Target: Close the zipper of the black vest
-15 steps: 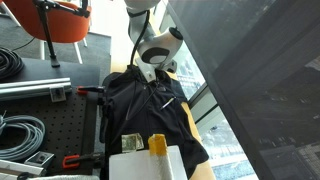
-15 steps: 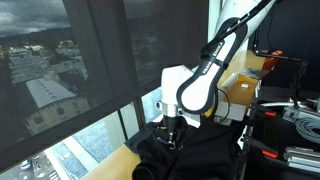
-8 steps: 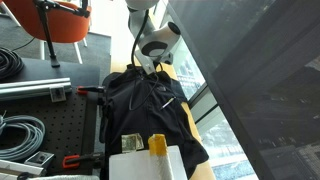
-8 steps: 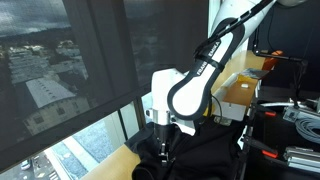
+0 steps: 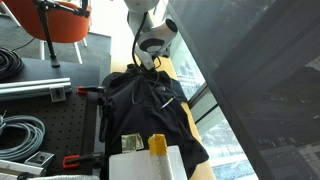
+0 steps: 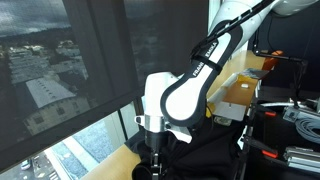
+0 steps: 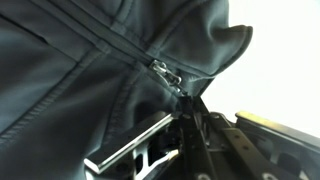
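Running diagonally across the wrist view, the zipper (image 7: 108, 44) shows as a thin seam line in the black vest (image 7: 60, 95). Its small silvery pull tab (image 7: 162, 70) sits at the seam's right end, just under a raised fold of fabric. The hand (image 7: 185, 108) comes in from the lower right. Its fingers (image 7: 130, 148) look pressed together at the tips, pinching the lower end of the pull; the contact itself is partly hidden by fabric.

In both exterior views the black vest (image 5: 140, 110) (image 6: 205, 165) lies rumpled and spread flat beside the window, much wider than the hand. The hand (image 5: 148, 66) is at the vest's far end, pointing down into the fabric. In an exterior view the hand (image 6: 155, 165) is low at the vest's left edge, with the white arm (image 6: 175, 95) curving up and right above it.

A yellow block (image 5: 158, 145) and a white box (image 5: 145, 165) are at the vest's near end; the block is touching or overlapping the fabric. Left of the vest is the dark perforated tabletop (image 5: 50, 125), with a red clamp (image 5: 72, 160) near and grey cables (image 5: 20, 130) further left. An orange chair (image 5: 60, 25) stands at far left. Window glass (image 5: 250, 90) fills the right side.
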Robot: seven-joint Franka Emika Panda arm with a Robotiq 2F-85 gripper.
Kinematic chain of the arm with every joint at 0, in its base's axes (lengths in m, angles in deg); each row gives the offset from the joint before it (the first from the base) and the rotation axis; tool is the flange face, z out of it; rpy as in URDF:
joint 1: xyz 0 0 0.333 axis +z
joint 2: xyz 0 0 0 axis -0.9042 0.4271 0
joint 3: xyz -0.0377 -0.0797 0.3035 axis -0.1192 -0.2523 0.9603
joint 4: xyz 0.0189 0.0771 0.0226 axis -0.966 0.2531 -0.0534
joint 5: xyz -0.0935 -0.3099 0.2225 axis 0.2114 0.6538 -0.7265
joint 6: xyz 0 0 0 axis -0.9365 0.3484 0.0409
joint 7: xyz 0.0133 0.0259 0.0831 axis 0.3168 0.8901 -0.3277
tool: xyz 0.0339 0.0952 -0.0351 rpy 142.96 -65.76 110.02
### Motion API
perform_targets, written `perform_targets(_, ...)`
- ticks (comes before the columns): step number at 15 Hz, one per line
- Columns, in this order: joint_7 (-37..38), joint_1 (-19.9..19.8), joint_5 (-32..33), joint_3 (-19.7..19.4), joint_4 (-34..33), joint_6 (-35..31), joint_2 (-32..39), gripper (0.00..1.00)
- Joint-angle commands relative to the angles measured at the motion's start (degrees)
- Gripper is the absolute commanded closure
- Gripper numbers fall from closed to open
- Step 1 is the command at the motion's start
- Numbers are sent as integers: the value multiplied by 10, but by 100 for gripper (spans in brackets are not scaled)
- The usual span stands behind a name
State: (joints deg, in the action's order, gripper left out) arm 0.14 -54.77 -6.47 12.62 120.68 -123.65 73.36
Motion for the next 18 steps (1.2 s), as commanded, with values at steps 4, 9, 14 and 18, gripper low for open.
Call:
perform_targets(4,-61,-17,-28,52,-22,-6,19,98)
perform_targets(9,-81,-12,-24,59,-19,-11,24,98)
perform_targets(14,-96,-15,-23,61,-16,-12,26,98)
perform_targets(18,-102,-31,-23,59,11,-13,8,98)
